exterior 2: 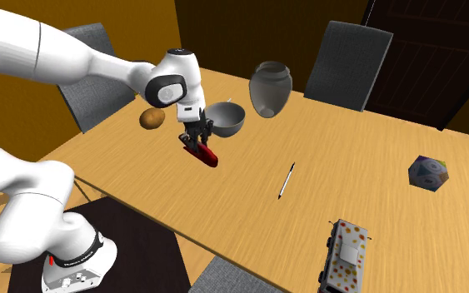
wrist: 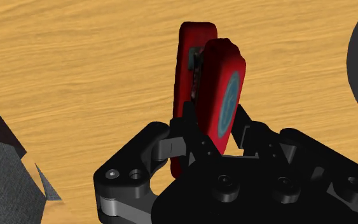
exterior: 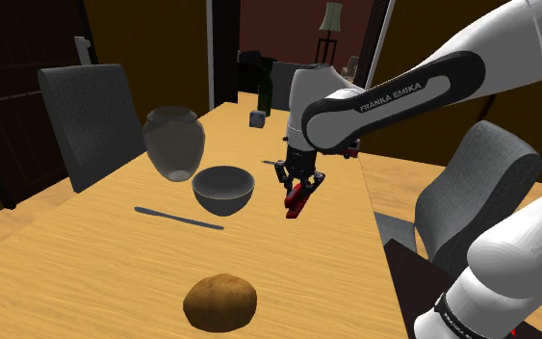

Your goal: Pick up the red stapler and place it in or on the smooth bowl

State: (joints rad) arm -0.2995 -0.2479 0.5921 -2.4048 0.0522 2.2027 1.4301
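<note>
Hanging clear of the tabletop (exterior: 86,260), the red stapler (exterior: 296,200) is sitting clamped between the fingers of the hand (exterior: 299,185). It is just beside the smooth grey bowl (exterior: 222,188), on the side toward the shoulder view's right. In the wrist view the fingers are pinching only the stapler's rear end. Most of its body is sticking out beyond them, with its two halves standing slightly apart. That is looking like the main risk: with so much overhanging, a quick swing toward the bowl could be twisting the stapler in the grip or shaking it loose over the wood. The stapler's tip is also pointing downward, and I cannot tell how much height it is carrying over the bowl's rim. A sideways move without more lift could be knocking the rim and shoving the bowl toward the grey jar (exterior: 172,143) close behind it. Released off-centre, the long stapler may be tipping out over the edge.
</note>
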